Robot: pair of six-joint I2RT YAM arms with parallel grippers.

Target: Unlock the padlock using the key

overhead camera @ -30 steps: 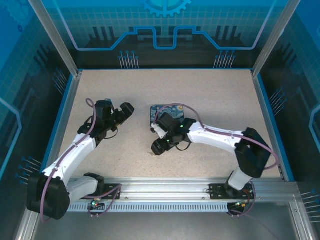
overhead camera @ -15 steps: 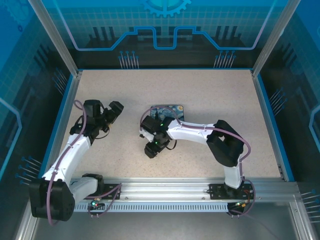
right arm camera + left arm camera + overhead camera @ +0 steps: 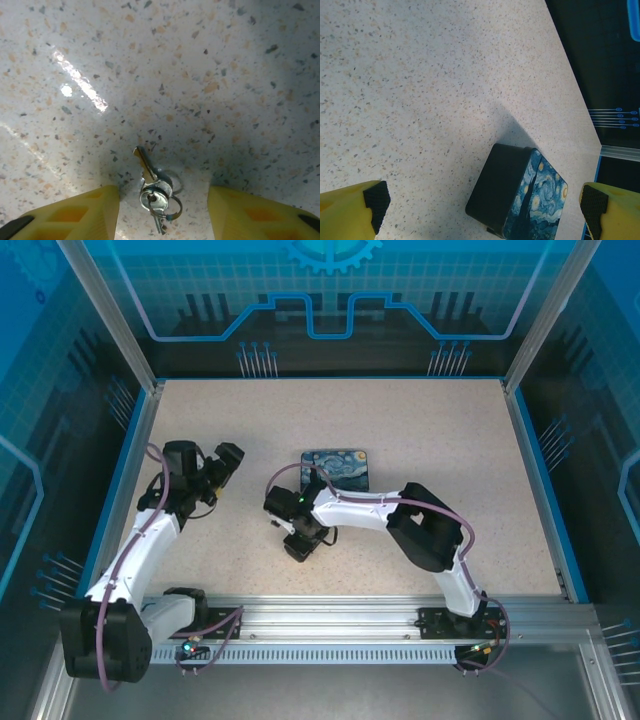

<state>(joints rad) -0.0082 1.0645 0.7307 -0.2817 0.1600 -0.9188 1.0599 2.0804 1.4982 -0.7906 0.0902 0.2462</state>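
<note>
Small thin silver metal key (image 3: 146, 172) near the swirl-painted blue box (image 3: 337, 468) is looking light, stiff, slippery: pinch its round head; right gripper (image 3: 164, 197) is straddling it, jaws apart

Key (image 3: 150, 186) on the table (image 3: 210, 75) between the right pincer (image 3: 164, 214) fingers (image 3: 75, 215), box (image 3: 337, 469) behind, left pincer (image 3: 225, 470) well to the left.

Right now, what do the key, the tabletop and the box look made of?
Key: silvery metal, probably polished; it glints brightly. Tabletop: speckled stone-look laminate or composite, semi-gloss, judging by the streaky glare. Box: dark matte sides, printed swirl top; tin or card, can't tell.
</note>
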